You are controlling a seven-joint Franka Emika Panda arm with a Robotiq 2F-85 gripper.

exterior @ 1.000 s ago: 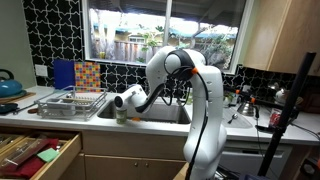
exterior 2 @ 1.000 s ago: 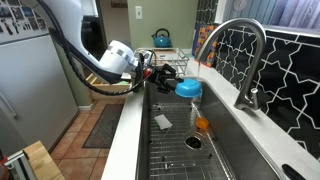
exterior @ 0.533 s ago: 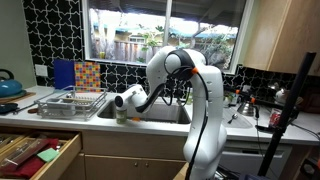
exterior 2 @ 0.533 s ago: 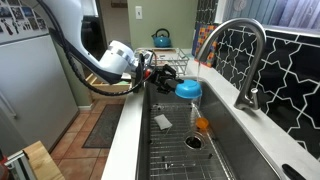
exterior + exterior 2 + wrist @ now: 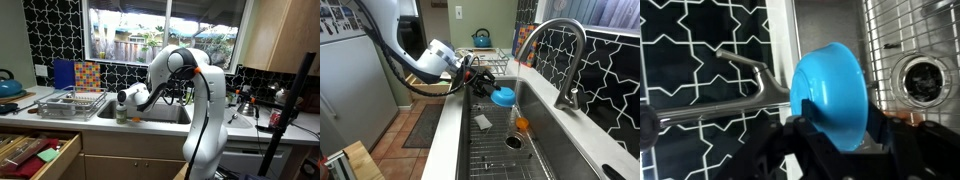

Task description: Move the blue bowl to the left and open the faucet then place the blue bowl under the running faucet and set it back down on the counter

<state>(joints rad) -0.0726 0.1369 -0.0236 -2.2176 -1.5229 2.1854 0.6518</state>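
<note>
The blue bowl (image 5: 503,96) was held off the table (image 5: 448,135), clamped across its body from base to rim between the fingers (image 5: 480,84), which were about half open. It was seen tilted above the steel sink (image 5: 550,140), toward the end of the basin nearer the arm. In the wrist view the bowl (image 5: 835,90) was presented by its rounded outer side, with the faucet (image 5: 740,75) beside it and the drain (image 5: 925,80) below.

A thin stream of water could be made out at the spout of the faucet (image 5: 565,60) in one view, so the tap was open. The lift of the bowl was judged done. Whether the shift to the left had been completed could not be settled from these views. What was judged left: the bowl brought squarely beneath the spout, and the bowl set back down on the table.

Whether the bowl held any water could not be told, since its inside was turned away from the cameras. On the wire grid at the bottom of the sink an orange object (image 5: 523,125) and a pale scrap (image 5: 483,121) were seen, both apart from the bowl. A dish rack (image 5: 70,100) stood beside the basin; its contents were too small to name. An open drawer (image 5: 35,150) below was filled with assorted items that could not be identified.
</note>
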